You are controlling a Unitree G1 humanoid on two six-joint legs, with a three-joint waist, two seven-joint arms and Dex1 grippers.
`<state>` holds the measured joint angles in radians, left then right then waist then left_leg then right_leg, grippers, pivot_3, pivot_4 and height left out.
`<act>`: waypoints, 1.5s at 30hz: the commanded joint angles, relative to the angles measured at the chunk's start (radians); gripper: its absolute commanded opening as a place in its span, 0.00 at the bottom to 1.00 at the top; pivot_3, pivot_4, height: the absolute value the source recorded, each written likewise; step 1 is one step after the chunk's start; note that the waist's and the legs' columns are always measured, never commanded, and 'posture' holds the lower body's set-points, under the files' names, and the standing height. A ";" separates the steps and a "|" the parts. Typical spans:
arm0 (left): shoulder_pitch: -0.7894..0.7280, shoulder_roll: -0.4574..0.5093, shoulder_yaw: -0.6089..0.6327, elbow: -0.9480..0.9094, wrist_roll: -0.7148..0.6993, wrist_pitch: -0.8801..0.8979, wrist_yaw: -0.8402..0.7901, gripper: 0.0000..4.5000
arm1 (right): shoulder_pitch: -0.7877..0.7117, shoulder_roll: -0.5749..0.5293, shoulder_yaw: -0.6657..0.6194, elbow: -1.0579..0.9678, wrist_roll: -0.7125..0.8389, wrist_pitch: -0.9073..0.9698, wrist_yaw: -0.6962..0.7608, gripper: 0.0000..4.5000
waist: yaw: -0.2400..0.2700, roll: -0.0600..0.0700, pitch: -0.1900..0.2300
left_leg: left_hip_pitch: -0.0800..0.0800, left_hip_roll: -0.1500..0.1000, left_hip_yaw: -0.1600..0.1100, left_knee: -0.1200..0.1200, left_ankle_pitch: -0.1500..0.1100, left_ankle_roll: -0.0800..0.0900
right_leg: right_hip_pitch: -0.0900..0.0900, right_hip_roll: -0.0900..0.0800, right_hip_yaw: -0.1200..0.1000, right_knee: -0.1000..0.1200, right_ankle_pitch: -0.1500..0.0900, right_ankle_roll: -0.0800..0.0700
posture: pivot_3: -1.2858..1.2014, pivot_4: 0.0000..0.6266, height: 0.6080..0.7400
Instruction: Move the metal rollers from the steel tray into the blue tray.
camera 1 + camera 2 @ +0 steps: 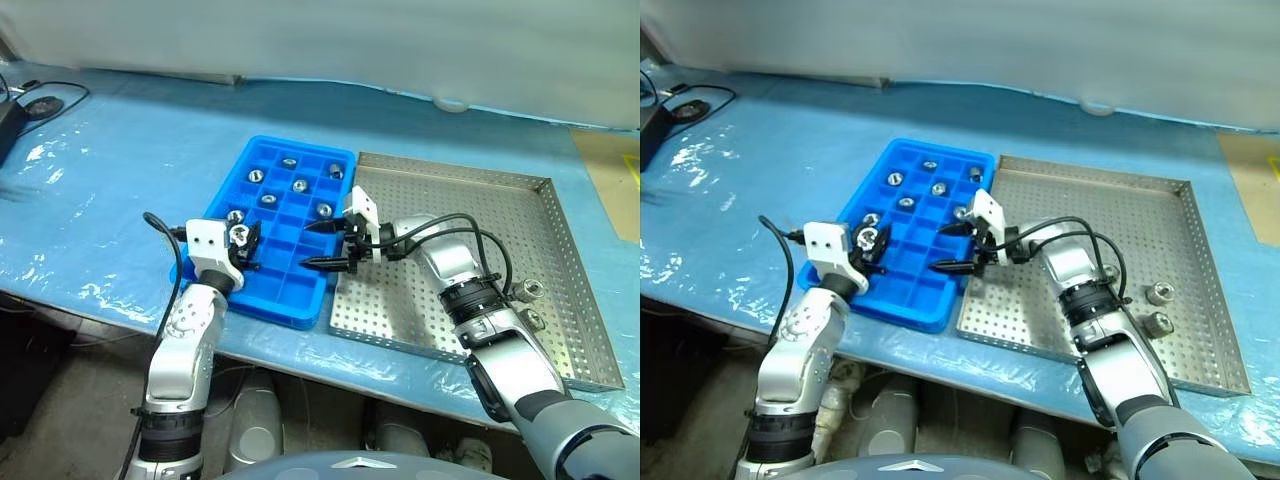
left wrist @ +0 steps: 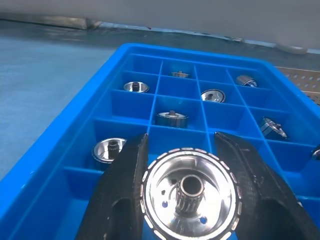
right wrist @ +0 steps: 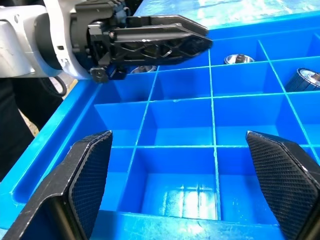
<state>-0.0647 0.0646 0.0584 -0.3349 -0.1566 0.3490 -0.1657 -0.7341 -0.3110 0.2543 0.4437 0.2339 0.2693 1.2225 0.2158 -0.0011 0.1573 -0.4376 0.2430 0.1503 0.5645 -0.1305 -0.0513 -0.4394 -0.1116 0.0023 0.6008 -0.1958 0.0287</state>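
The blue tray (image 1: 224, 192) lies left of the steel tray (image 1: 500, 235). Several metal rollers (image 1: 299, 185) sit in the blue tray's far compartments. Two more rollers (image 1: 529, 291) lie on the steel tray's perforated floor near its right rim. My left gripper (image 1: 245, 245) hovers over the blue tray's near-left compartments, shut on a shiny roller (image 2: 189, 195) with a central hole. My right gripper (image 1: 306, 246) reaches leftward over the blue tray's right side, open and with nothing between its fingers (image 3: 90, 170). It faces the left gripper's fingers (image 3: 160, 40) across a few vacant compartments.
Both trays rest on a table under blue plastic sheeting (image 1: 120, 170). A black cable and a dark device (image 1: 45, 103) lie at the far left. A brown cardboard piece (image 1: 612, 175) sits at the far right. The table's front edge runs just below the trays.
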 commanded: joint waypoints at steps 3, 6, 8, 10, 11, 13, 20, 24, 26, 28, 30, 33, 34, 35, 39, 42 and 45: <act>-0.021 0.045 -0.016 -0.012 -0.001 0.043 -0.019 0.68 | 0.005 0.012 -0.012 -0.016 -0.003 -0.011 -0.012 1.00 | 0.000 0.000 0.000 | 0.001 0.000 -0.001 0.000 0.001 -0.002 | 0.000 0.000 0.000 0.003 0.000 0.000 | 0.68 0.24 1.00; -0.105 0.052 -0.005 0.039 -0.057 0.030 -0.065 0.82 | 0.018 0.005 -0.027 -0.038 -0.005 -0.010 -0.038 1.00 | -0.001 0.000 0.000 | 0.001 0.000 -0.001 0.000 0.002 -0.003 | -0.001 0.000 0.000 0.005 0.000 0.000 | 0.66 0.24 1.00; -0.145 0.058 -0.003 0.064 -0.085 0.023 -0.100 0.82 | 0.029 0.000 -0.036 -0.058 -0.005 -0.008 -0.056 1.00 | -0.001 0.000 0.000 | 0.001 0.000 -0.001 0.000 0.003 -0.004 | -0.001 0.000 0.000 0.006 0.000 0.000 | 0.63 0.24 1.00; -0.211 0.067 -0.017 0.132 -0.098 0.003 -0.153 0.82 | 0.055 -0.013 -0.062 -0.101 -0.006 -0.001 -0.110 1.00 | -0.007 0.000 0.000 | 0.001 0.000 -0.001 0.001 0.003 -0.004 | 0.000 0.000 0.000 0.006 0.000 -0.001 | 0.61 0.24 1.00; -0.259 0.068 -0.031 0.187 -0.104 -0.016 -0.192 0.82 | 0.075 -0.023 -0.090 -0.131 -0.004 0.007 -0.155 1.00 | -0.009 0.000 0.000 | 0.001 0.000 -0.001 0.001 0.003 -0.004 | 0.000 0.000 0.000 0.006 0.000 -0.001 | 0.59 0.24 1.00; -0.325 0.065 -0.049 0.269 -0.112 -0.049 -0.248 0.82 | 0.107 -0.037 -0.129 -0.173 -0.009 0.015 -0.225 1.00 | -0.014 0.000 0.000 | 0.001 -0.001 -0.001 0.001 0.004 -0.004 | 0.000 0.000 0.000 0.006 0.000 -0.001 | 0.55 0.24 1.00; -0.504 0.007 -0.136 0.535 -0.133 -0.168 -0.472 0.82 | 0.233 -0.055 -0.254 -0.341 -0.033 0.117 -0.512 1.00 | -0.089 0.000 0.000 | 0.001 -0.001 0.000 0.000 0.008 -0.009 | -0.001 0.000 0.001 0.006 0.000 0.000 | 0.47 0.24 1.00; -0.562 -0.030 -0.165 0.631 -0.141 -0.211 -0.571 0.82 | 0.288 -0.058 -0.301 -0.401 -0.045 0.166 -0.632 1.00 | -0.138 0.000 0.000 | 0.002 -0.001 0.001 0.000 0.008 -0.009 | -0.001 0.000 0.003 0.005 0.000 0.000 | 0.43 0.24 1.00; -0.579 -0.039 -0.173 0.670 -0.135 -0.227 -0.597 0.82 | 0.305 -0.060 -0.315 -0.420 -0.048 0.181 -0.670 1.00 | -0.162 0.000 0.000 | 0.003 -0.001 0.002 -0.001 0.008 -0.008 | -0.001 0.001 0.004 0.005 0.000 0.000 | 0.43 0.24 1.00; -0.595 -0.047 -0.188 0.709 -0.121 -0.254 -0.622 0.82 | 0.325 -0.065 -0.326 -0.440 -0.059 0.201 -0.710 1.00 | -0.180 0.000 0.000 | 0.005 -0.001 0.003 -0.001 0.008 -0.008 | -0.001 0.001 0.005 0.005 0.000 0.000 | 0.41 0.24 1.00; -0.609 -0.056 -0.196 0.737 -0.116 -0.272 -0.640 0.82 | 0.338 -0.076 -0.328 -0.444 -0.074 0.218 -0.739 1.00 | -0.192 0.000 0.000 | 0.007 -0.001 0.004 -0.002 0.007 -0.006 | -0.001 0.002 0.007 0.005 0.000 0.000 | 0.40 0.24 1.00; -0.614 -0.063 -0.199 0.757 -0.112 -0.286 -0.652 0.82 | 0.353 -0.086 -0.331 -0.447 -0.080 0.232 -0.764 1.00 | -0.201 0.000 0.000 | 0.008 -0.001 0.007 -0.002 0.006 -0.005 | -0.001 0.002 0.010 0.005 0.000 0.000 | 0.40 0.24 1.00; -0.615 -0.064 -0.199 0.763 -0.109 -0.289 -0.653 0.82 | 0.355 -0.092 -0.330 -0.445 -0.083 0.238 -0.771 1.00 | -0.202 0.000 0.000 | 0.010 -0.001 0.009 -0.002 0.005 -0.004 | -0.001 0.002 0.012 0.005 0.000 0.000 | 0.40 0.24 1.00; -0.615 -0.064 -0.201 0.768 -0.105 -0.293 -0.655 0.82 | 0.358 -0.103 -0.318 -0.435 -0.097 0.254 -0.775 1.00 | -0.203 0.000 0.000 | 0.011 -0.001 0.011 -0.002 0.005 -0.003 | -0.001 0.002 0.014 0.005 0.000 0.000 | 0.40 0.24 1.00; -0.604 -0.061 -0.206 0.772 -0.089 -0.307 -0.658 0.82 | 0.379 -0.118 -0.279 -0.408 -0.106 0.340 -0.765 1.00 | -0.202 0.000 0.000 | 0.016 -0.001 0.018 -0.002 0.003 0.000 | 0.000 0.002 0.021 0.005 0.000 0.000 | 0.40 0.24 1.00; -0.592 -0.056 -0.199 0.752 -0.090 -0.300 -0.650 0.82 | 0.385 -0.116 -0.268 -0.413 -0.090 0.383 -0.754 0.91 | -0.203 0.000 0.000 | 0.018 -0.002 0.021 -0.003 0.003 0.000 | -0.001 0.002 0.023 0.004 0.000 0.000 | 0.41 0.24 1.00; -0.583 -0.046 -0.187 0.739 -0.089 -0.301 -0.633 0.82 | 0.376 -0.122 -0.250 -0.427 -0.075 0.388 -0.710 0.71 | -0.202 0.000 0.000 | 0.020 -0.002 0.022 -0.003 0.002 0.001 | 0.000 0.002 0.024 0.004 0.000 0.000 | 0.42 0.24 1.00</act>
<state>-0.6485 0.0174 -0.1404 0.4496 -0.2436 0.0646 -0.8064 -0.3570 -0.4312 -0.0162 0.0385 0.1408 0.6404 0.4875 0.0135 -0.0015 0.1573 -0.4178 0.2415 0.1727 0.5617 -0.1282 -0.0503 -0.4394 -0.1099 0.0267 0.6051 -0.1958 0.0291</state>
